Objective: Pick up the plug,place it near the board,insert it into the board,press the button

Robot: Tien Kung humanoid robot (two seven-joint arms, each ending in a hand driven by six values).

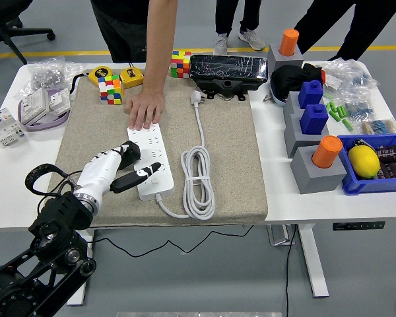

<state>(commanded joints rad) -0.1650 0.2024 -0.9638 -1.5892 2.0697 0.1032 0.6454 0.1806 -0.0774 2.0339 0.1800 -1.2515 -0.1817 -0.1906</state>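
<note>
At the lower left, the robot's left hand (115, 168) reaches in over a grey mat (231, 165). Its white fingers (105, 160) are curled around a black plug (129, 152). The plug is at the left edge of a white power strip (150, 160), touching it or just above it; I cannot tell if it is pushed in. One dark finger with a white tip (144, 172) lies flat on the near end of the strip, close to the round button (154, 181). The black left arm (49, 231) goes down to the bottom left corner.

The strip lies long-ways on the mat, and the mat lies on a white tabletop (13, 178). A person's hand (145, 109) rests flat on the far end of the strip, with fingers spread, and the bare arm goes up to the top of the picture. Just to the right of the strip is a coiled white cord (198, 178) with its own white plug (197, 98) at the far end.

At the far edge of the mat are two coloured puzzle cubes (109, 88), a yellow tape measure (131, 77) and a black box wrapped in clear film (228, 69). On the right side of the tabletop are grey blocks with orange cups (327, 151) and blue blocks (314, 119), and a blue bin (376, 185) with a lemon (363, 160) in it.
</note>
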